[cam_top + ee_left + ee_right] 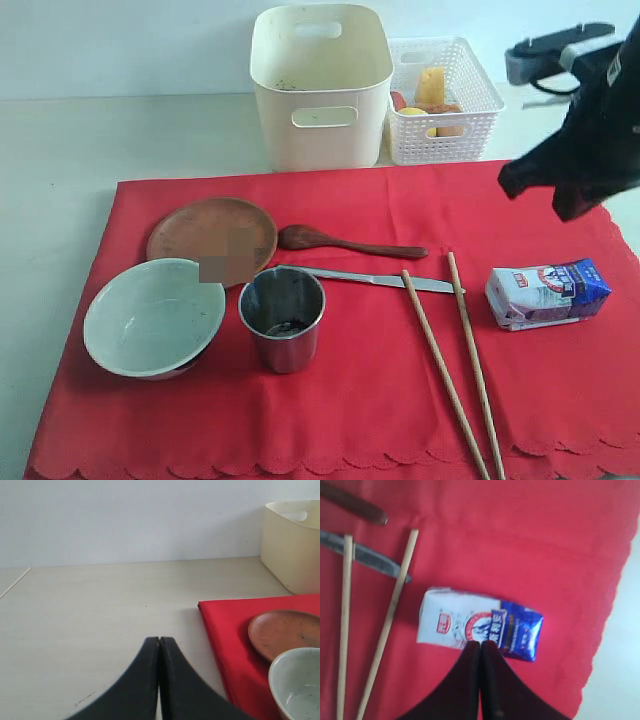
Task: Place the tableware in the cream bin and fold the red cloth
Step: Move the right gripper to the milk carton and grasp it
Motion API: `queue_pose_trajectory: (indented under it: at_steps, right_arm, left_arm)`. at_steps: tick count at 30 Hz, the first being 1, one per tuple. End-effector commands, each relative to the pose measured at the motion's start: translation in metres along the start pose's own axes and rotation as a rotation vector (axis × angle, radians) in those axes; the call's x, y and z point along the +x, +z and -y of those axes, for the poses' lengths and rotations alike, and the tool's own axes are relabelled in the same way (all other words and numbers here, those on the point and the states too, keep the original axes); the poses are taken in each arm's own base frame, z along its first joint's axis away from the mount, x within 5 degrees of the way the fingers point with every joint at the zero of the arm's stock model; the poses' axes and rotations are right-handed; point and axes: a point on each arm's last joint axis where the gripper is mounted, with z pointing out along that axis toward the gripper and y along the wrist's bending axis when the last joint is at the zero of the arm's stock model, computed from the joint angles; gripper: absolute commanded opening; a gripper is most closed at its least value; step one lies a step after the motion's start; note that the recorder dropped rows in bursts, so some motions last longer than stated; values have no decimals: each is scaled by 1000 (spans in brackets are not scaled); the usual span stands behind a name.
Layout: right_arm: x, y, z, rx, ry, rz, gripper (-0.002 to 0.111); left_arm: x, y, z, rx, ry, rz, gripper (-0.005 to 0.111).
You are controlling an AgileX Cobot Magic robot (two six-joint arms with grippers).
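The two chopsticks lie on the red cloth, just left of the milk carton. Above that carton hang the right jaws, closed and empty. The left jaws, closed too, are over the surface.

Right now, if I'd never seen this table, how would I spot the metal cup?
Find the big red cloth spread over the table. Near its middle, between the pale green bowl and the two long chopsticks, stands the metal cup. It is the only shiny, upright, straight-sided thing on the cloth.
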Motion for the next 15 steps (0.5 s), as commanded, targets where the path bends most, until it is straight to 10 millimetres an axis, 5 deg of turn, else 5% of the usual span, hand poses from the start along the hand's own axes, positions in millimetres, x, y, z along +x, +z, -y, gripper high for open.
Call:
queue_pose_trajectory:
  at_steps: [1, 7, 12, 15]
  right_arm:
    - [20, 8, -7, -68, -79, -22, 0]
    - [32, 20, -8, -71, -147, -40, 12]
    - [34, 25, -8, -65, -295, -18, 45]
    - [33, 26, -8, -61, -564, 6, 73]
  left_arm:
    - [-1, 0, 0, 0, -10, 8, 3]
    - [-1, 0, 0, 0, -10, 8, 3]
    - [-1, 0, 0, 0, -10, 8, 3]
    - [-1, 0, 0, 0, -10, 8, 3]
